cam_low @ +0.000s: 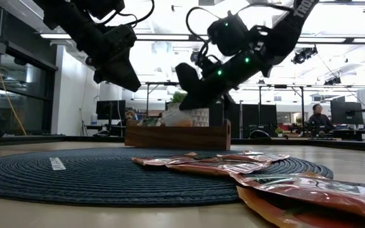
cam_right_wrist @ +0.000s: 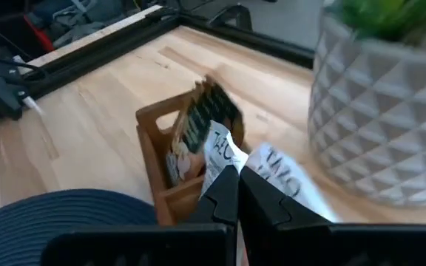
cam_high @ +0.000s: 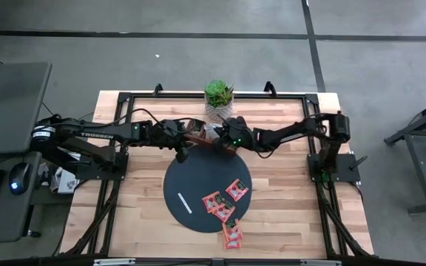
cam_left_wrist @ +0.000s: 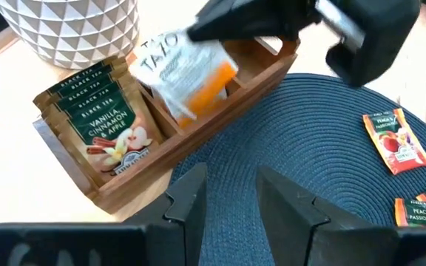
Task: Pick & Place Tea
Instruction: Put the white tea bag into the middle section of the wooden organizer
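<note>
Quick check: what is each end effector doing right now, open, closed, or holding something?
Left end effector: open, empty, over the mat beside the wooden tray.
Right end effector: closed on a white tea sachet over the tray.

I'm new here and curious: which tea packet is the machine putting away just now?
Find the potted plant at the table's far edge, then the wooden tray in front of it. The white packet with an orange patch hangs over that tray, pinched by the right end effector; its neighbours there are dark green.

A potted plant (cam_high: pixel 218 94) stands beside the wooden tray (cam_left_wrist: pixel 220 103).
</note>
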Action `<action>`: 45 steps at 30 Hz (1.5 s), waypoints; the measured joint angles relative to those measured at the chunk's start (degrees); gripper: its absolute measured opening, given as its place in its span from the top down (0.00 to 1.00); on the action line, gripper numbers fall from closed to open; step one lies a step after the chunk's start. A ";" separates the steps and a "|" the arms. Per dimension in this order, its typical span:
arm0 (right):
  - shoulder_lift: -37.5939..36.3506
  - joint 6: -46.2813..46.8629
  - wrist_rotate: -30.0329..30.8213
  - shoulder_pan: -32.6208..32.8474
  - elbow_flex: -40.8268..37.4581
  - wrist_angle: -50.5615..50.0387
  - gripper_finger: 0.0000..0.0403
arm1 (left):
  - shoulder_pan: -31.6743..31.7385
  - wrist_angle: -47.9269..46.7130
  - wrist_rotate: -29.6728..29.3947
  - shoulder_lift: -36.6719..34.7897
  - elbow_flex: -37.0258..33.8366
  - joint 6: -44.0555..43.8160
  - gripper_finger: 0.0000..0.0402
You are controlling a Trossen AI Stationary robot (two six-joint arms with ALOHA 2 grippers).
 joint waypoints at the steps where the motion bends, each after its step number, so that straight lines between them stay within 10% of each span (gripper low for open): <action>1: -0.81 -0.78 -0.02 -0.16 0.00 -1.02 1.00 | 0.00 0.01 -0.02 0.00 0.00 0.00 0.71; 45: 2.13 7.04 0.29 -0.90 0.00 1.15 1.00 | 0.00 -0.24 -1.60 0.04 0.04 -0.39 0.71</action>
